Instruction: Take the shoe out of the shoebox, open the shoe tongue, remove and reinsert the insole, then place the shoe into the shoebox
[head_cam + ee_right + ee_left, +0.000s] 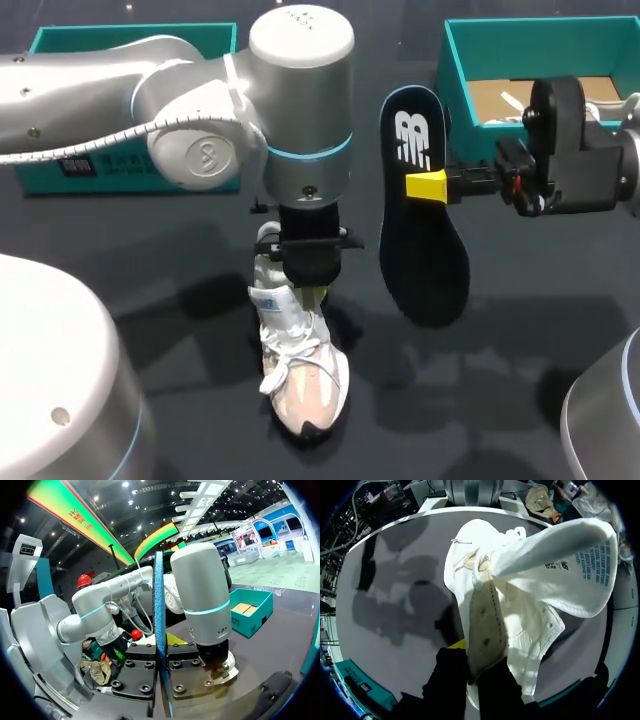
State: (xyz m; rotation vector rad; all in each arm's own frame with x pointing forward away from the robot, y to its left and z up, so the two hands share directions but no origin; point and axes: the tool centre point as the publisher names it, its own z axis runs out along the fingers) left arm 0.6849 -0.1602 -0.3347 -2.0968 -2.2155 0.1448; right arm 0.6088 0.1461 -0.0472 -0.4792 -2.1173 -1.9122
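A white shoe [297, 365] stands on the dark table, toe toward the front edge. My left gripper [312, 288] comes straight down onto its heel end and is shut on the shoe's rim. In the left wrist view the shoe [520, 615] has its tongue [570, 565] folded back, and the beige rim strip sits pinched in my left gripper [472, 657]. A dark insole [422, 215] hangs in the air to the right of the shoe, with my right gripper [428, 185] shut on its edge. Seen edge-on in the right wrist view, the insole [159, 610] rises from my right gripper [161, 662].
A teal shoebox [470, 50] stands open at the back right, behind my right arm. A second teal box part [60, 40] lies at the back left, partly behind my left arm [200, 110]. The left arm [200, 590] stands close ahead of the right gripper.
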